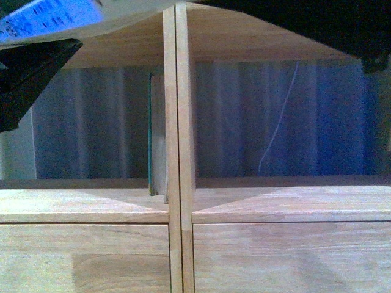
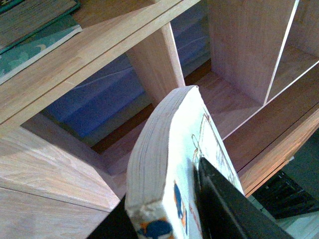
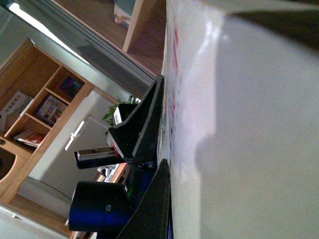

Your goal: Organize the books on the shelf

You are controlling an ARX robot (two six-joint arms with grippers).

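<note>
Up close against the light-wood shelf (image 1: 177,244), the left gripper (image 2: 167,214) is pinching the white paperback (image 2: 159,149). Its black fingers (image 2: 224,199) lie flat on the cartoony cover, the cream page block bows a bit and one corner is scuffed. It's held off the boards, in front of an open compartment. The green-spined book (image 1: 154,131) stands upright in the left compartment, tight against the centre divider (image 1: 180,91). The boards are pale jointed timber, matte, with drawer fronts (image 1: 85,256) below. The right gripper (image 3: 158,159) sits against something glossy white, and I can't tell if it's spread or closed. Behind it there's another wooden bookcase (image 3: 45,94) and a leafy plant (image 3: 117,112).
</note>
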